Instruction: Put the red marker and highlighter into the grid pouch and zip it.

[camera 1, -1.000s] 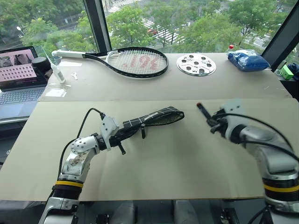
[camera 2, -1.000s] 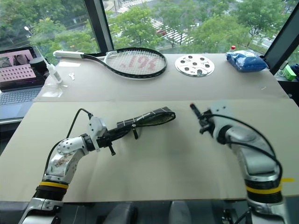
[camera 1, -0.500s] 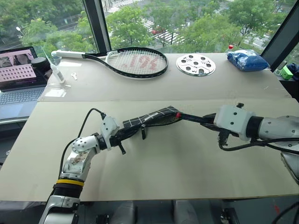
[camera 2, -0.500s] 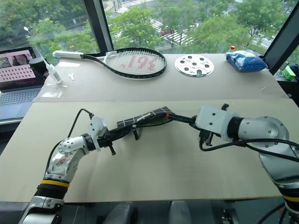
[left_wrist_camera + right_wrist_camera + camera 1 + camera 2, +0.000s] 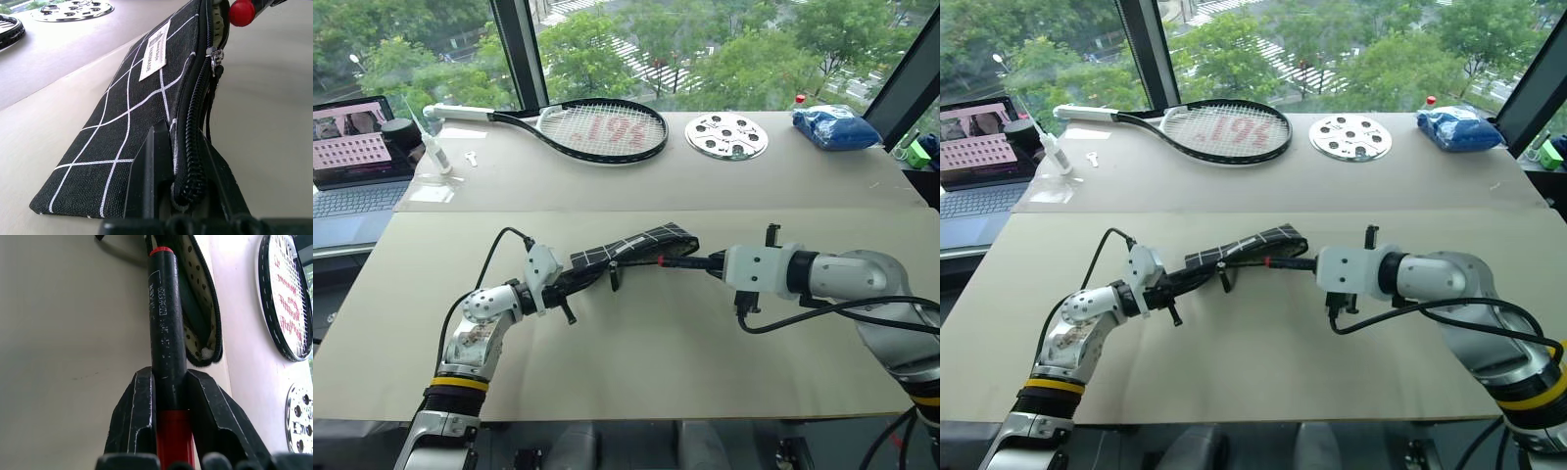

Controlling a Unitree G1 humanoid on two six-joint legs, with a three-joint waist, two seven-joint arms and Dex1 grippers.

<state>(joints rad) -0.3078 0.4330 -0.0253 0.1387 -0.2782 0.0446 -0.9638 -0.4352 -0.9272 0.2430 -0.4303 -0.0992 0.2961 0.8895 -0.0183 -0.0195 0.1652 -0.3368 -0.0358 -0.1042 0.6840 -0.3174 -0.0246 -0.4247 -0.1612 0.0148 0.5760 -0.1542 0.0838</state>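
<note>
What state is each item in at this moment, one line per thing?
Black fabric pouch with white grid: lifted off the table, zipper open, mouth gaping.
Slim red marker with black barrel: gripped, tip at the pouch mouth.
Left claw: shut on the pouch's zipper edge.
Right claw: shut on the marker.
Laptop: open, screen lit.

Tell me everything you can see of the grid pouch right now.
The grid pouch is flat black fabric with white grid lines, a small white label and a black zipper. It lies above the tan table, its near end pinched in the shut left gripper. Its far mouth gapes, showing a dotted pale lining; the right gripper holds the red marker at that opening.
</note>
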